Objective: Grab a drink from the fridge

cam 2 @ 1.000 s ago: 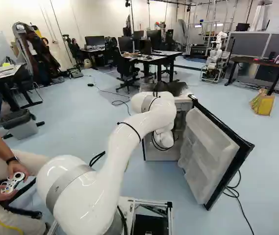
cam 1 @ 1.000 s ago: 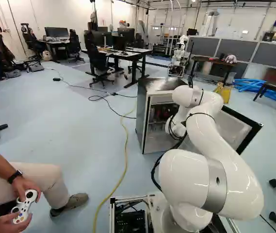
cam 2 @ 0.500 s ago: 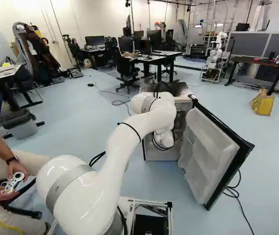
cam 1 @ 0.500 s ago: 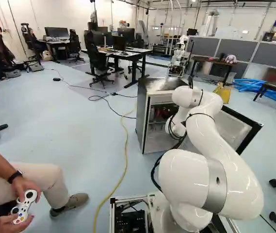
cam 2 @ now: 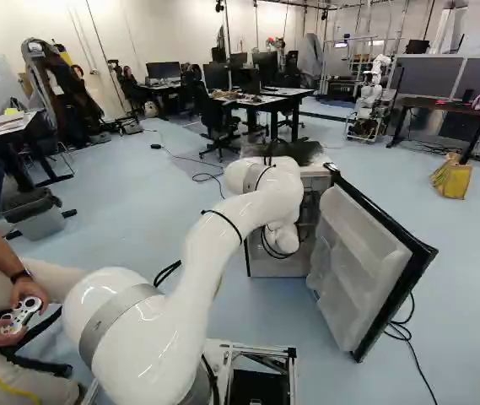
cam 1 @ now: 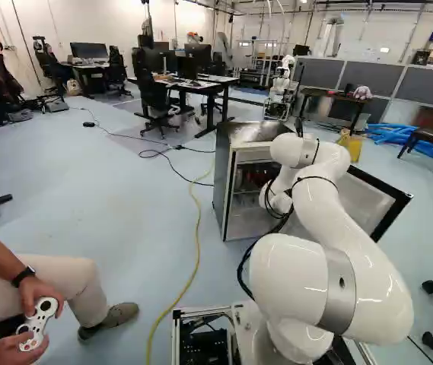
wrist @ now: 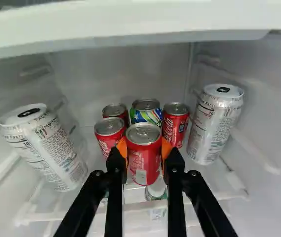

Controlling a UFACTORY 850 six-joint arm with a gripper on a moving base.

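Pinching nearest red can (wrist: pixel 150 143) | fingers (wrist: pixel 116 170) against both sides | label (wrist: pixel 137 160): white lettering

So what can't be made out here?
- Jaws: both base views, behind the arm.
- Green-and-white item: wrist view, partly behind the red can between the jaws.
- Rear-left red can's lower part: wrist view, behind another red can.

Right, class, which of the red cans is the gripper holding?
The foremost red can, the only one with an orange pad against each side; the other red cans stand farther back, outside the gripper.
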